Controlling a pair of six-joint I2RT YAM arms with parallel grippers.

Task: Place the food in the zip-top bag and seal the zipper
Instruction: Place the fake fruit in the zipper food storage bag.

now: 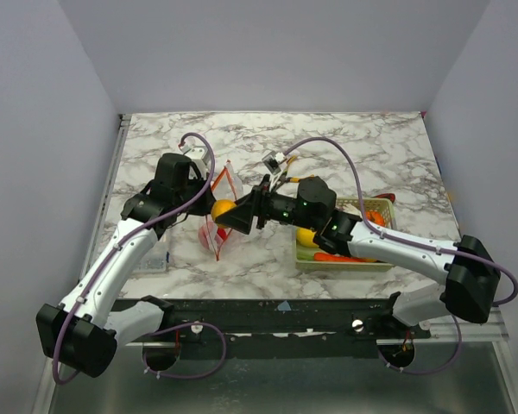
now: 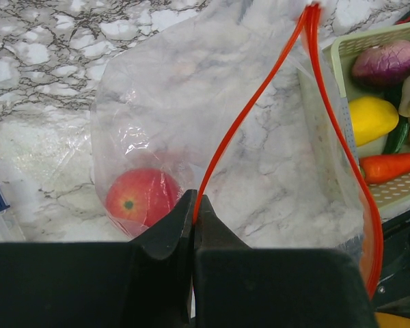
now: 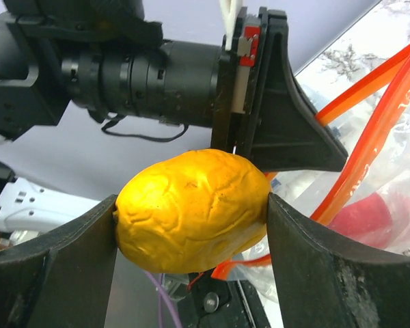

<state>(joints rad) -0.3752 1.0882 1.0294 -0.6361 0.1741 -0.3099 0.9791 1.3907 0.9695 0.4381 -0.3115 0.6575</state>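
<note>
Right gripper (image 3: 191,212) is clamped on the yellow mango (image 3: 184,198), with jaws spread wide across its belly and a finger flat on each side. The mango is off the table (image 1: 371,147) and sits right at the mouth of the zip-top bag (image 2: 184,96), just beside the left gripper (image 2: 195,205) and not yet inside. The left gripper's jaws are pressed together on one lip of the zipper (image 2: 248,113), holding that edge up so the bag hangs open below. The other lip bows away loose. A red tomato (image 2: 142,197) is already lying in the bottom of the bag. The rest of the food is in the green basket (image 1: 363,265), well to the right.

Handling guess: the mango looks like hard, light, bumpy plastic. It's rounded, so it could squirt out of flat fingers, and the grip across the widest part seems the right one. The bag is thin, floppy, slick film that would crumple if grabbed by its wall. The zipper strip is the only stiff part, so that's the place to pinch. With only one lip held, the opening is narrow and saggy, so the mango may snag on the free lip going in.
</note>
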